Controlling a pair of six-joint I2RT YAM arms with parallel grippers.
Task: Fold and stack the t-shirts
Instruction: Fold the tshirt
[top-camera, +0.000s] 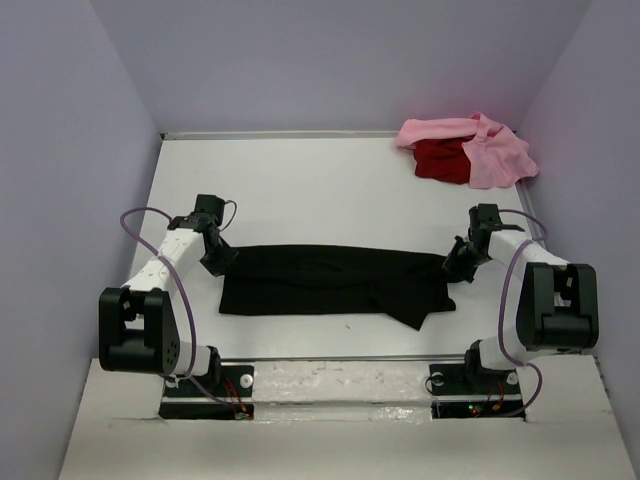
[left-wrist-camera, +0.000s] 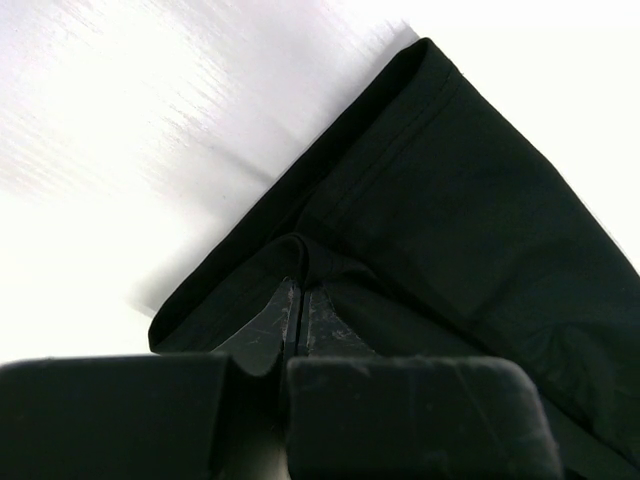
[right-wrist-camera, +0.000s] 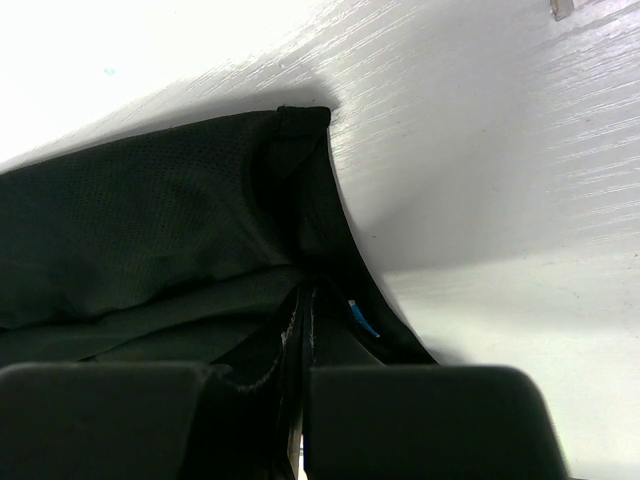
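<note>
Only partway: black shirt (top-camera: 330, 280) folded long, left end effector (top-camera: 218, 262) and right end effector (top-camera: 460, 265) pinching its ends, pink shirt (top-camera: 495, 160) and red shirt (top-camera: 440, 160) not folded yet.

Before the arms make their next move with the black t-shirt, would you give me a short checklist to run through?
1. The left gripper is shut on the left end of the black t-shirt: ok.
2. The right gripper is shut on its right end: ok.
3. The shirt lies as an even band between the grippers: not ok; a flap sticks out toward the near edge by the right end.
4. Each gripper holds all the layers: cannot tell.
5. The pink t-shirt and the red t-shirt lie heaped in the far right corner, apart from the black one: ok.
</note>
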